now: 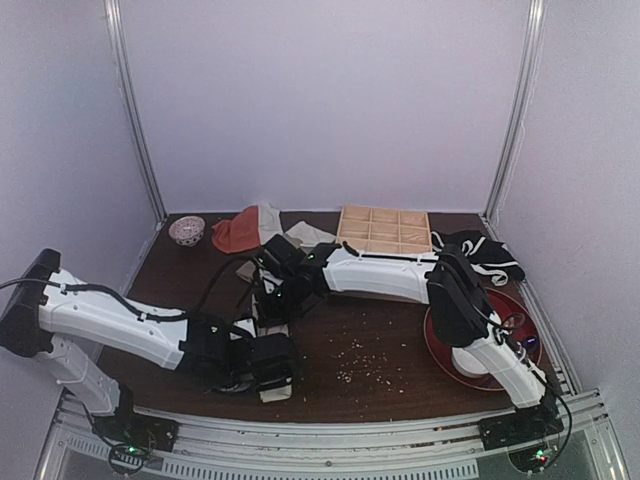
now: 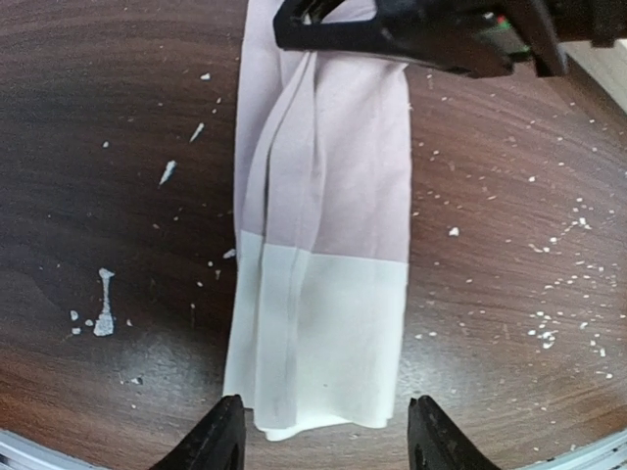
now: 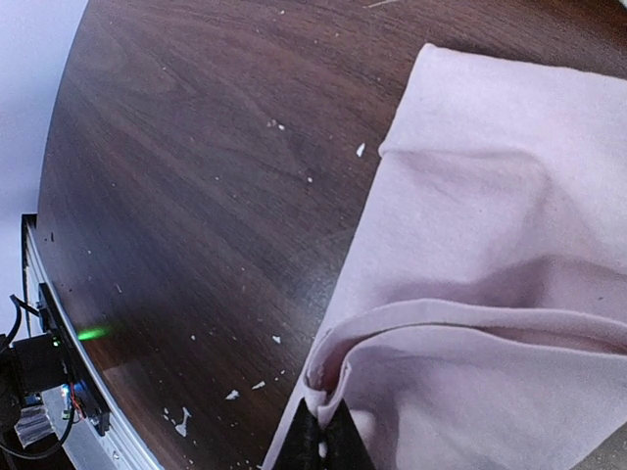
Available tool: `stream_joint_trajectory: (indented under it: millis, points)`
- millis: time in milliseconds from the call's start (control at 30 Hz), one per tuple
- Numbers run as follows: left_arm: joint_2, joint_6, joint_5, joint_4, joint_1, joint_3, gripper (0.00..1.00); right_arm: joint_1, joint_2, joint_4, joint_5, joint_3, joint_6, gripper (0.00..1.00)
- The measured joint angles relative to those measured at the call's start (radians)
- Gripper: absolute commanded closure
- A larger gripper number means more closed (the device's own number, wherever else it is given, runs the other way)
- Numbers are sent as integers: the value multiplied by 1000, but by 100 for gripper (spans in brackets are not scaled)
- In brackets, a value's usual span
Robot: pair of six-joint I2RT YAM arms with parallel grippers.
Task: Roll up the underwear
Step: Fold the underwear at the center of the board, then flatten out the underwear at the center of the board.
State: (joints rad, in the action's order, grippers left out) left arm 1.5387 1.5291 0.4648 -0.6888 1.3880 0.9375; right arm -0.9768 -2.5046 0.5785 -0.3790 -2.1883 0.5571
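Presently my left gripper (image 2: 325, 443) stands spread, one finger either side of the white waistband (image 2: 338, 333) end of the underwear (image 2: 338, 176), which lies folded in a long strip on the table (image 2: 108, 127). My right gripper (image 3: 321, 446) is pinched on a fold at the pink far end. I judge the cloth light, limp and quick to crease, so the firmer waistband is where I would take hold to start the roll.

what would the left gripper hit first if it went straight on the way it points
Probably the white waistband of the underwear, lying between the open fingers of the left gripper, then the table under it; depth is unclear.
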Motion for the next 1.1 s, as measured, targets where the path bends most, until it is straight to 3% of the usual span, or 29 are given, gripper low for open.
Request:
stream_joint_trajectory:
  millis: [333, 733, 933, 1100]
  points:
    - [78, -3, -14, -19, 0, 1, 48, 0, 0, -9, -2, 26, 0, 99]
    - [90, 8, -26, 10, 0, -37, 63, 0, 0, -11, -3, 28, 0, 98]
    - [91, 16, -35, 18, 0, -63, 65, 0, 0, -12, -3, 28, 0, 99]
    - [98, 21, -40, 32, 0, -68, 77, 0, 0, -13, -3, 28, 0, 99]
